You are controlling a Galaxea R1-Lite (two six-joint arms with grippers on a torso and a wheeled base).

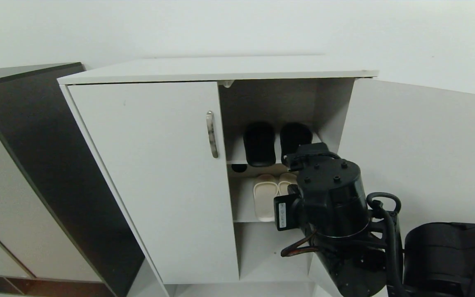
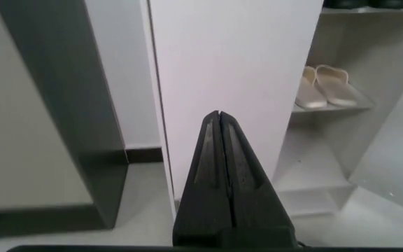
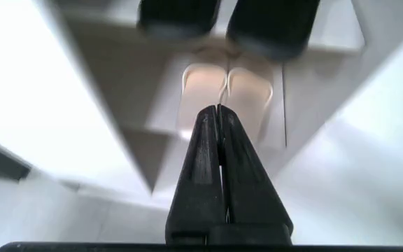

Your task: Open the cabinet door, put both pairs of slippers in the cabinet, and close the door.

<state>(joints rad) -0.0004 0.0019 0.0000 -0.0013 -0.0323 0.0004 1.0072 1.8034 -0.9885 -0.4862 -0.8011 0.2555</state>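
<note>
The white cabinet [image 1: 221,68] stands with its right door [image 1: 419,144] swung wide open and its left door [image 1: 151,173] closed. A black pair of slippers [image 1: 259,144] lies on the upper shelf, toes inward. A cream pair of slippers [image 1: 265,196] lies on the shelf below, also seen as the cream pair [image 3: 254,91]. My right gripper [image 3: 219,108] is shut and empty, just in front of the open compartment and pointing at the cream pair. My left gripper [image 2: 220,114] is shut and empty, low before the closed left door [image 2: 229,63].
A metal handle [image 1: 211,134] runs down the closed door's inner edge. A tall dark grey panel [image 1: 56,165] stands to the cabinet's left. The bottom shelf [image 1: 262,251] holds nothing. The open door blocks the right side.
</note>
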